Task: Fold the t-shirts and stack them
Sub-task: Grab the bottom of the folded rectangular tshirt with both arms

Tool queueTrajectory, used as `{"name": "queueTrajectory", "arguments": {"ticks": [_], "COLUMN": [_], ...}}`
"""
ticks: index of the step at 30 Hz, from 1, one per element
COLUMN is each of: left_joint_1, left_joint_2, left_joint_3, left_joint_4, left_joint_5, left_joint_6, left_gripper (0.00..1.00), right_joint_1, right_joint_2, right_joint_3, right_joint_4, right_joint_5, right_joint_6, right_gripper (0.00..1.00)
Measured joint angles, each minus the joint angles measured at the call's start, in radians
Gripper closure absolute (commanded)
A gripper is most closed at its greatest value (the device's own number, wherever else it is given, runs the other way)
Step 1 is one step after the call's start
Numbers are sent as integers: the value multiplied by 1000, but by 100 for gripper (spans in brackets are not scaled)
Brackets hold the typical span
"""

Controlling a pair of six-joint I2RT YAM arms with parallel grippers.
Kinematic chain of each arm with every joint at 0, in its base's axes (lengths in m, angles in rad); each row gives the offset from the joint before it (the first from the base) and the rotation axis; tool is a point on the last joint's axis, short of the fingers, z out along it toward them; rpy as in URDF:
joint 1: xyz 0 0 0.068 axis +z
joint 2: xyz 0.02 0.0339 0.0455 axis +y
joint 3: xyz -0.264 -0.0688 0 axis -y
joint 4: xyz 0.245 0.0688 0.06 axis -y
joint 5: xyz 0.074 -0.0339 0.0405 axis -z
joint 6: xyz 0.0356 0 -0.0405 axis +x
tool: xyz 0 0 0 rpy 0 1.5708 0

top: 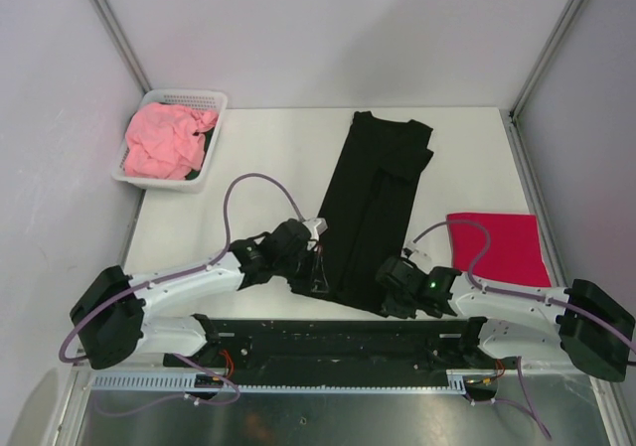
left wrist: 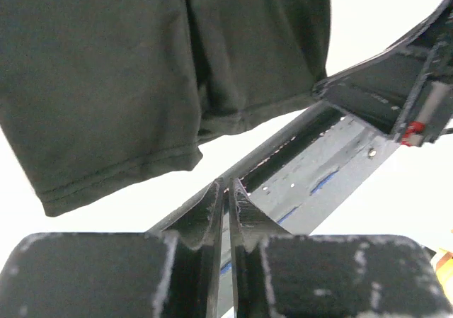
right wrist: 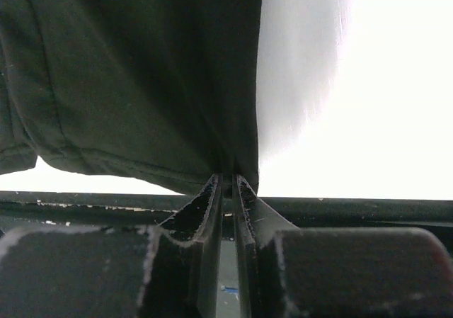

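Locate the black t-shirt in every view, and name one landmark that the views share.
Top external: black t-shirt lies mid-table, a long strip reaching the near edge.
Left wrist: black t-shirt fills the upper left.
Right wrist: black t-shirt fills the upper left and centre.
Shared landmark: the dark base rail beyond its hem.

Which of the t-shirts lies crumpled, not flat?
The pink t-shirt, bunched in the white basket; the black t-shirt lies flat mid-table, the red t-shirt folded flat at right.

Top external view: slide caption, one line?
Left gripper and right gripper at the black tee's near hem; red tee folded at right, pink tee in basket.
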Motion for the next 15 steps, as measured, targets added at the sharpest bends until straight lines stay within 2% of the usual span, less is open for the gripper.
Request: {"name": "queueTrajectory", "arguments": {"ticks": [9, 15], "left_joint_1": [-1, -3], "left_joint_2": [87, 249], "left_joint_3": [57, 57], "left_joint_4": [0, 31], "left_joint_5": [8, 10], "left_joint_6": [1, 8], "left_gripper": [91, 92], "right_joint_1": [4, 5], "right_joint_2": [-31, -142], "right_joint_3": [-48, -55], "right_joint_4": [60, 30], "right_joint_5": [-15, -11], "right_joint_6": [33, 50], "right_gripper": [83, 78]}}
